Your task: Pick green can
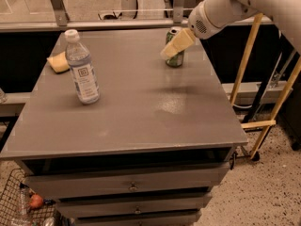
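Note:
The green can (176,59) stands upright near the back right of the grey table top (131,98); its silver top shows above the gripper and its lower body below it. My gripper (175,44), with pale yellow fingers, reaches in from the upper right on the white arm and sits right in front of the can's upper half, covering it. A clear plastic water bottle (82,68) with a white cap stands at the left.
A yellow sponge (58,61) lies at the table's back left edge. Drawers (131,186) sit under the table top. A wire basket (23,206) is on the floor at lower left. Wooden poles (244,62) stand to the right of the table.

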Controlling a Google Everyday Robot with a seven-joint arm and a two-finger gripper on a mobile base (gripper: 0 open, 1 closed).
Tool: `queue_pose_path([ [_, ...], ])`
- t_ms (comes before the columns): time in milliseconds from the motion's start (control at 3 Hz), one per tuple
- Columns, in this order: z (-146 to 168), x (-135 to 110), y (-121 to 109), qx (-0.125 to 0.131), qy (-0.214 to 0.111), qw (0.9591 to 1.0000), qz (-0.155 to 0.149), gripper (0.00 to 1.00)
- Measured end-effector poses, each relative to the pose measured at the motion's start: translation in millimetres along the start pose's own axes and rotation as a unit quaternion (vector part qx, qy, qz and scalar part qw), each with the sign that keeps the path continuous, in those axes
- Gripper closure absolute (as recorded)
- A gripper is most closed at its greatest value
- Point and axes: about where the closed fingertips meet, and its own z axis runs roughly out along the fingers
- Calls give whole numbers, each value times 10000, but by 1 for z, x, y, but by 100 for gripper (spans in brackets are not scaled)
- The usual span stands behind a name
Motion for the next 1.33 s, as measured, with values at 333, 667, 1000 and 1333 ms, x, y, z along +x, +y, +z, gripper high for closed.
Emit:
queue_pose_path([
  [333, 21, -4, -7, -7, -164, 9996, 216, 0],
  [667, 34, -10, -13, -70, -364, 9986, 383, 0],
  [1000, 44, -15, -16, -193, -533, 9972, 481, 18],
  [1333, 49, -21, -15, -352, -695, 9959, 459, 41],
])
